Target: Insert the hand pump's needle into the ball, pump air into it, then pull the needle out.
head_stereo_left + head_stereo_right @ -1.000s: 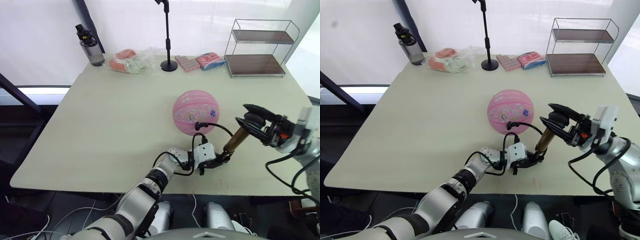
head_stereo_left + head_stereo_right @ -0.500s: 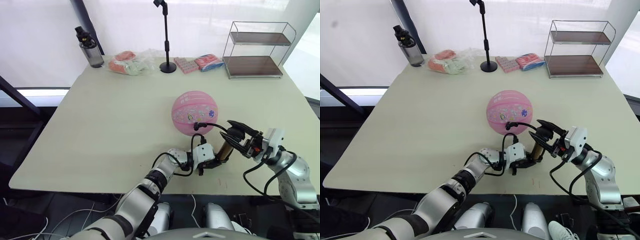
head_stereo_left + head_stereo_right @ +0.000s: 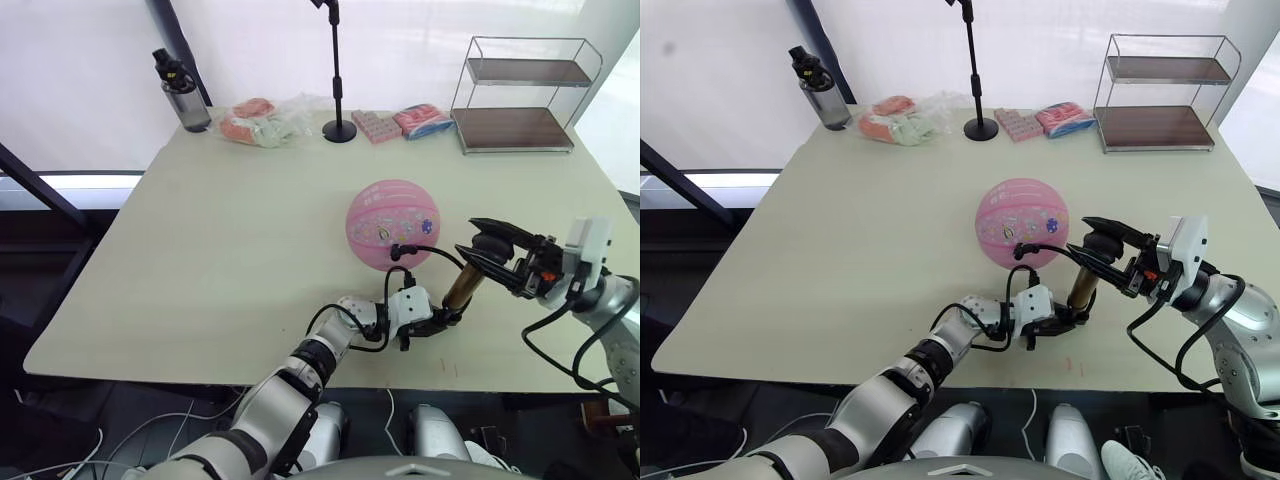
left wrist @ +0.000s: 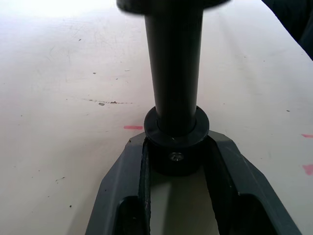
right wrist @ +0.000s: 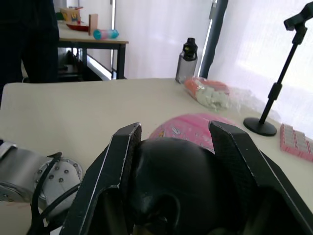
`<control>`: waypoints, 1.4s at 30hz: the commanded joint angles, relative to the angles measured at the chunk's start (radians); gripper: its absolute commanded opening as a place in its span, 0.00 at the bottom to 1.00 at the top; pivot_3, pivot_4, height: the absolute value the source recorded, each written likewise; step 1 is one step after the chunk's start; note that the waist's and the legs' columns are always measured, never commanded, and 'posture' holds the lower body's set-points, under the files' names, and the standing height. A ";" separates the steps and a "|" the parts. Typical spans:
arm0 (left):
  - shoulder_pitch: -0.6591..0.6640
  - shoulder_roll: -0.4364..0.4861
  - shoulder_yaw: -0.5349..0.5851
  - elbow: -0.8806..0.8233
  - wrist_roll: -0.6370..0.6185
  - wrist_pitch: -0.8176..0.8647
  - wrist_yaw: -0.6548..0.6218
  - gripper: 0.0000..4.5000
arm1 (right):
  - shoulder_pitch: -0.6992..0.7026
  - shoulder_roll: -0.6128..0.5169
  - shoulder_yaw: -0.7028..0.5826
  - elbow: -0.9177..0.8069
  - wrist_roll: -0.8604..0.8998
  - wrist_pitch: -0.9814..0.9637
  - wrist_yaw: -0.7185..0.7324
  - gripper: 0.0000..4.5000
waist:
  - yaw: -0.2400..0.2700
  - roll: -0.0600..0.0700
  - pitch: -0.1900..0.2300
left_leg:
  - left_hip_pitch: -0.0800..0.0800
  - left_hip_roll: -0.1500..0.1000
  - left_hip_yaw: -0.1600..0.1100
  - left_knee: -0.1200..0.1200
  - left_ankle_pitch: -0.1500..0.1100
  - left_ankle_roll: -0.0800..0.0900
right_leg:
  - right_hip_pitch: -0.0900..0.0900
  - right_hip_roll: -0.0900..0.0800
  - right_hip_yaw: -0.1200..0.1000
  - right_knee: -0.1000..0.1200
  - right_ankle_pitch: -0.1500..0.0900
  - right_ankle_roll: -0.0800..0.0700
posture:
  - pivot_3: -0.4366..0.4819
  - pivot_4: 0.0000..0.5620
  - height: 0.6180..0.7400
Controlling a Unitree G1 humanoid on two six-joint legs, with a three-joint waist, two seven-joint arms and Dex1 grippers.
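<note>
The ball, pink and round with printed pictures, rests on the table right of centre. The hand pump stands tilted just in front of it, its bronze cylinder leaning toward my right. My left gripper is shut on its black lower end cap, low on the table. My right gripper is shut on the black T-handle at the top. The thin black hose loops from the pump to the ball's near side. The needle is hidden at the hose's tip against the ball.
Along the table's far edge stand a dark water bottle, a clear bag of packets, a microphone stand, pink packets and a wire shelf. The table's front edge runs close below my left gripper.
My right gripper pushed the handle down toward the cylinder half a second ago and has now drawn it back up and out. The left gripper and ball stayed put.
</note>
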 commanded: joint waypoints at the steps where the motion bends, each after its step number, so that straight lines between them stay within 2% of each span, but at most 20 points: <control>1: 0.054 0.038 -0.037 0.096 0.059 0.060 -0.002 0.24 | -0.063 -0.055 -0.125 -0.080 0.116 0.054 -0.022 0.43 | 0.000 0.000 0.001 | 0.000 0.000 0.000 0.000 0.000 0.000 | 0.000 0.000 0.000 0.000 0.000 0.000 | 0.48 0.27 0.96; 7: 0.051 0.038 -0.038 0.099 0.060 0.059 -0.004 0.24 | -0.159 -0.150 -0.230 -0.089 0.239 0.162 -0.048 0.43 | 0.002 -0.001 0.003 | 0.000 0.000 0.000 0.000 0.000 0.000 | 0.000 0.000 0.000 0.000 0.000 0.000 | 0.48 0.27 0.96; 14: 0.052 0.040 -0.038 0.099 0.061 0.056 -0.006 0.24 | -0.270 -0.200 -0.278 -0.081 0.319 0.236 -0.085 0.43 | 0.005 -0.002 0.006 | -0.003 0.000 0.000 0.001 0.000 0.000 | -0.001 0.000 -0.001 -0.001 0.000 0.000 | 0.48 0.27 0.96; 19: 0.059 0.040 -0.041 0.094 0.062 0.055 -0.007 0.24 | -0.221 -0.180 -0.246 -0.092 0.248 0.231 -0.051 0.43 | 0.011 -0.001 0.009 | -0.005 0.000 0.000 0.001 0.000 0.000 | -0.003 0.000 -0.001 -0.001 0.002 -0.004 | 0.48 0.27 0.96; 29: 0.079 0.050 -0.041 0.076 0.058 0.053 -0.019 0.24 | -0.043 0.009 -0.003 -0.040 -0.019 0.043 0.011 0.43 | 0.000 -0.004 0.001 | 0.001 0.001 0.000 0.000 0.000 0.000 | 0.000 0.001 0.000 0.000 0.000 0.000 | 0.48 0.27 0.96; 36: 0.091 0.054 -0.043 0.061 0.057 0.054 -0.016 0.24 | 0.057 0.154 0.128 0.198 -0.236 -0.218 0.037 0.43 | -0.005 -0.007 -0.012 | 0.004 0.003 -0.001 -0.004 0.000 0.000 | 0.001 0.004 0.000 0.000 0.000 0.000 | 0.48 0.27 0.96; 42: 0.094 0.054 -0.044 0.050 0.057 0.054 -0.013 0.24 | 0.086 0.234 0.182 0.365 -0.324 -0.361 0.014 0.43 | -0.006 -0.005 -0.014 | 0.005 0.004 0.000 -0.004 0.000 0.000 | 0.001 0.005 0.001 0.000 0.000 0.000 | 0.48 0.27 0.96</control>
